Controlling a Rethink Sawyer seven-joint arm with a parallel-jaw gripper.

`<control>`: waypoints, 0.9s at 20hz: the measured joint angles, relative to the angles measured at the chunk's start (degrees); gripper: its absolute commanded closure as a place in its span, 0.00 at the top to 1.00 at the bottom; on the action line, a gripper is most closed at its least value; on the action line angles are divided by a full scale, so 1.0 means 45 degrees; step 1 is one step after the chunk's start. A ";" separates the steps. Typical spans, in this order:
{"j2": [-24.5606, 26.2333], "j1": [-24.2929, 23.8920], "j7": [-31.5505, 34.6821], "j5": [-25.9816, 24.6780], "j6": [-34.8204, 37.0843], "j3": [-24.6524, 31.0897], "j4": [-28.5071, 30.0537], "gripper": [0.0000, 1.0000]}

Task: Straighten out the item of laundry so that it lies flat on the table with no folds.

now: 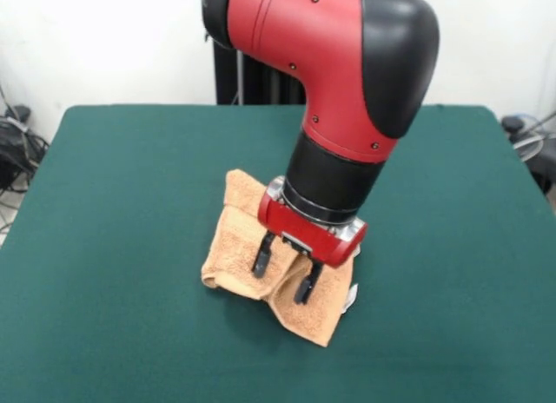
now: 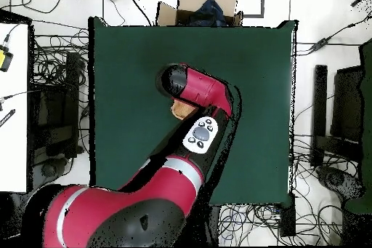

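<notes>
Orange-tan towel [image 1: 252,247] lying crumpled at frame centre on green desk [image 1: 104,247], white tag [image 1: 351,297] showing lower right. Jaws [image 1: 284,272] hanging open, gripping nothing, straddling raised fold. Step looking like pre-grasp; next move calling for closing on fold, dragging outward.

Cardboard box [image 2: 207,4] just beyond one short edge of the green surface, something dark blue, possibly cloth, inside. Tangled cables [image 2: 51,49] across the pale floor on all sides. White bench [image 2: 13,107] along one edge of the overhead view. Dark equipment [image 2: 336,114] opposite. More cables [image 1: 17,151] beside the white wall [image 1: 104,38].
</notes>
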 measured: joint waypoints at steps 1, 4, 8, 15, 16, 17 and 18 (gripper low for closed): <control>0.0021 0.0013 0.0000 -0.0029 0.0124 -0.0090 -0.0018 1.00; 0.0056 0.0064 0.0000 -0.0222 0.0654 -0.0359 -0.0122 1.00; 0.0064 0.0115 0.0000 -0.0374 0.0953 -0.0528 -0.0210 1.00; 0.0114 0.0144 0.0000 -0.0690 0.1340 -0.0726 -0.0303 1.00; 0.0154 0.0143 0.0000 -0.0800 0.1379 -0.0726 -0.0334 1.00; 0.0180 0.0144 0.0000 -0.0871 0.1390 -0.0724 -0.0349 1.00; 0.0201 0.0144 0.0000 -0.0912 0.1394 -0.0724 -0.0357 1.00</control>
